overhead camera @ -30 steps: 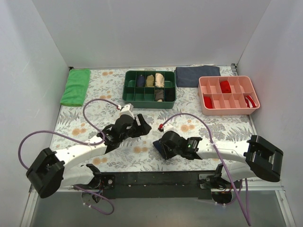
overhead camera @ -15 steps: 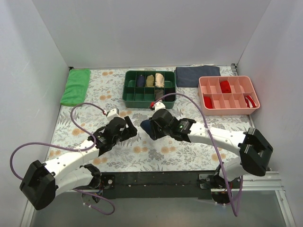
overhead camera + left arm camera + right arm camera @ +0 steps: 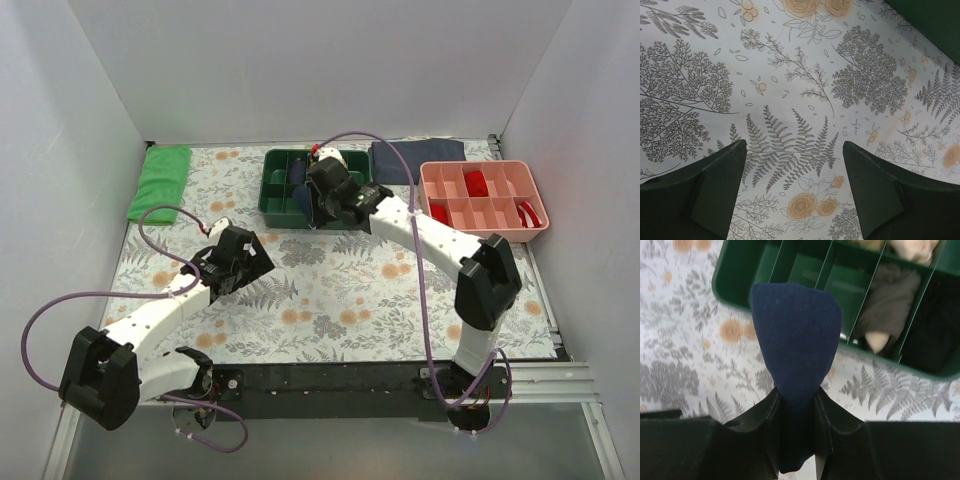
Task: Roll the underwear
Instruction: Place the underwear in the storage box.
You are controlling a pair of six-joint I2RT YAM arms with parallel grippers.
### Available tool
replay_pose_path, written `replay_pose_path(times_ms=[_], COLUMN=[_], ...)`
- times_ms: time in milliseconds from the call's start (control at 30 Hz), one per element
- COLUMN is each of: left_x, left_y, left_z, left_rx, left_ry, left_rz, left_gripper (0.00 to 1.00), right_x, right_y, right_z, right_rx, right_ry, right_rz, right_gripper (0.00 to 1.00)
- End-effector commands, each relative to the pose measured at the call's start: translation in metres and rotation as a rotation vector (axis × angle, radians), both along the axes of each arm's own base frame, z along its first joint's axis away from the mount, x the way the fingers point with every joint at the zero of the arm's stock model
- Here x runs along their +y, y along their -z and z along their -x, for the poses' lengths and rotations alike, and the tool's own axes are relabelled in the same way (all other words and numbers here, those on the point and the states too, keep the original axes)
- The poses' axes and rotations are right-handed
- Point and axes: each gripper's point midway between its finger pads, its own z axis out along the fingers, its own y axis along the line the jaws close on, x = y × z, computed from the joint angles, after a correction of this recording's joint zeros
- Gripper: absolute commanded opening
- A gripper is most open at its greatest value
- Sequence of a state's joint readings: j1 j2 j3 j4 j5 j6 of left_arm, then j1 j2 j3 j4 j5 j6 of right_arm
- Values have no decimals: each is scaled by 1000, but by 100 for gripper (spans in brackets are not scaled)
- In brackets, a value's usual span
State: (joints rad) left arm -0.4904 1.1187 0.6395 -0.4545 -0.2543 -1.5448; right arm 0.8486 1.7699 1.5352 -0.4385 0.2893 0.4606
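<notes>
From above, the right gripper's (image 3: 322,203) jaws are too small to read. It hangs over the near wall of the dark green divided plastic tray (image 3: 266,190) at the middle of the desk's far edge. The pink divided plastic tray (image 3: 490,235), toward the far right corner, holds red items (image 3: 475,183). The left gripper (image 3: 250,262) sits left of centre.

The left wrist view shows that gripper (image 3: 794,150) with its jaws spread wide, empty over the floral cloth (image 3: 790,75).

The right wrist view settles it: the jaws are clenched on the small navy blue fabric underwear (image 3: 795,335), a tight roll standing out over the tray's near rim (image 3: 722,287). A grey-brown roll (image 3: 890,300), a black roll (image 3: 935,325) and a beige roll (image 3: 912,250) fill neighbouring cells.

I'd say the rolling is finished and stowing is under way. The next move calls for lowering into the bare cell beyond the roll, then letting go.
</notes>
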Motion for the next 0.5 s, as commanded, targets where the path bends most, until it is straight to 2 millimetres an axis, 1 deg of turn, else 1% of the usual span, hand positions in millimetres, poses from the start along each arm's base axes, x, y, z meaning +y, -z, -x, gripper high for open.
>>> replay_pose_path(times_ms=[0, 33, 67, 100, 133, 167, 200, 233, 267, 300, 333, 467], left_x=[-15, -17, -19, -20, -22, -23, -26, -26, -28, -29, -30, -34], left_y=[-20, -24, -23, -23, -22, -20, -20, -17, -18, -18, -19, -17], left_z=[-11, -13, -13, -12, -13, -12, -12, -12, -13, -13, -14, -17], left_rx=[-12, -13, -5, 0, 8, 15, 20, 30, 32, 34, 36, 54], left_ry=[64, 71, 80, 85, 94, 101, 112, 114, 117, 122, 128, 150], left_rz=[37, 42, 45, 47, 47, 51, 61, 59, 62, 68, 69, 66], left_gripper=[78, 78, 78, 78, 78, 78, 78, 78, 78, 78, 78, 78], right_x=[-20, -25, -26, -28, -32, -30, -28, -26, -26, -24, -25, -28], right_y=[-19, -10, -31, -20, -18, -35, -34, -22, -17, -26, -10, 12], right_z=[-49, -58, -74, -82, -86, -98, -102, -108, -109, -115, -120, -127], right_rx=[-33, -18, -52, -36, -32, -61, -62, -53, -41, -62, -50, -37], right_ry=[107, 129, 154, 170, 186, 192, 191, 196, 192, 199, 211, 241], right_rz=[60, 97, 66, 95, 125, 111, 120, 150, 172, 163, 200, 262], right_gripper=[1, 1, 1, 1, 1, 1, 1, 1, 1, 1, 1, 1])
